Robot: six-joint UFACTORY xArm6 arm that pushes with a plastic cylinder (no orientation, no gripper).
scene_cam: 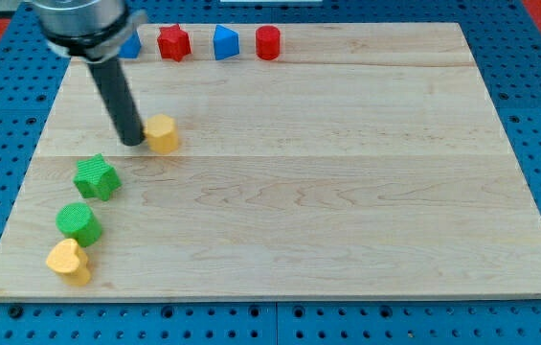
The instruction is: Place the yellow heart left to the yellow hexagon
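Observation:
The yellow heart point(68, 261) lies near the board's bottom left corner, touching the green round block point(78, 222) just above it. The yellow hexagon point(162, 133) sits in the upper left part of the board. My tip point(133, 142) is right at the hexagon's left side, touching it or nearly so. The rod rises from there toward the view's top left. The heart is far below the tip, to its left.
A green star point(96, 177) lies between the hexagon and the green round block. Along the top edge stand a blue block point(131, 45) partly hidden by the arm, a red star point(173, 42), a blue block point(225, 42) and a red cylinder point(267, 43).

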